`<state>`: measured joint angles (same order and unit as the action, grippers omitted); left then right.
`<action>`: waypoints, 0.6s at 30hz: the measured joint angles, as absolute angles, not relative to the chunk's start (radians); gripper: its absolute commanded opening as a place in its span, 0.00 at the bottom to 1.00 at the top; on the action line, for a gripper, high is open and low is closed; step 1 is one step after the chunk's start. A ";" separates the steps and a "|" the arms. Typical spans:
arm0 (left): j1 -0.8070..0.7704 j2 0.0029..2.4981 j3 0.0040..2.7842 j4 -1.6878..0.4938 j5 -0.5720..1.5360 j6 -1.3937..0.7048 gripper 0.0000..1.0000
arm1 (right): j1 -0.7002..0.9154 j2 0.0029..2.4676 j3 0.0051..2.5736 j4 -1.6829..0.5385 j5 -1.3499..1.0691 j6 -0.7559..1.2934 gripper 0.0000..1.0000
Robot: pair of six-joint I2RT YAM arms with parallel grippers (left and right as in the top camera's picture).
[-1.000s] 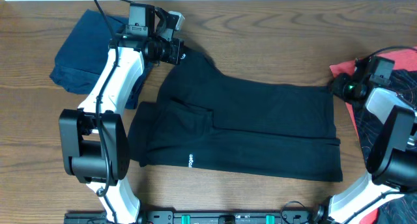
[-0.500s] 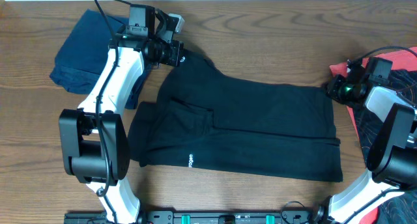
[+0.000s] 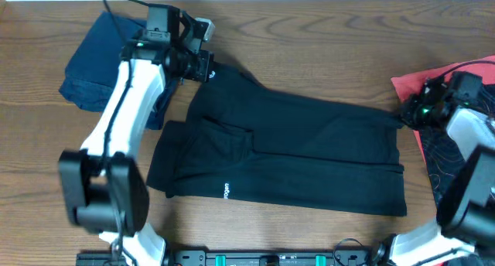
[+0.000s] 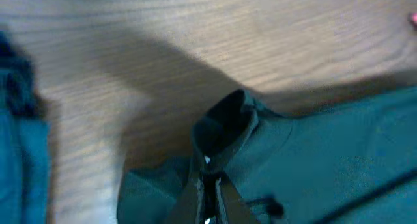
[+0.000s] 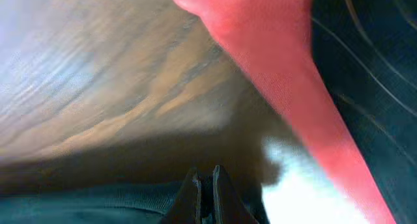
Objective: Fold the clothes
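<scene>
Currently | my left gripper (image 3: pixel 206 65) clamps black T-shirt (image 3: pixel 309 150) near table (image 3: pixel 309 34) far edge | right gripper (image 3: pixel 407 114) pinches it near right edge

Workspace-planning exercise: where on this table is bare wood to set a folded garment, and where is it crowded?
Bare table runs along the far edge, between the left end effector and the red piece, beyond the black T-shirt. Another patch lies near-left, in front of the blue denim. Crowded: the right side, with the swirl-patterned piece by the right end effector.
</scene>
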<state>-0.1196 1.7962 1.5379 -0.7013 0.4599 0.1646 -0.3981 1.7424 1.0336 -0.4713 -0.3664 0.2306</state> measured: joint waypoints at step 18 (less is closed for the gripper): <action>-0.120 1.653 1.542 -1.362 0.287 0.161 0.06 | -0.448 1.543 1.032 -0.995 -0.147 0.380 0.01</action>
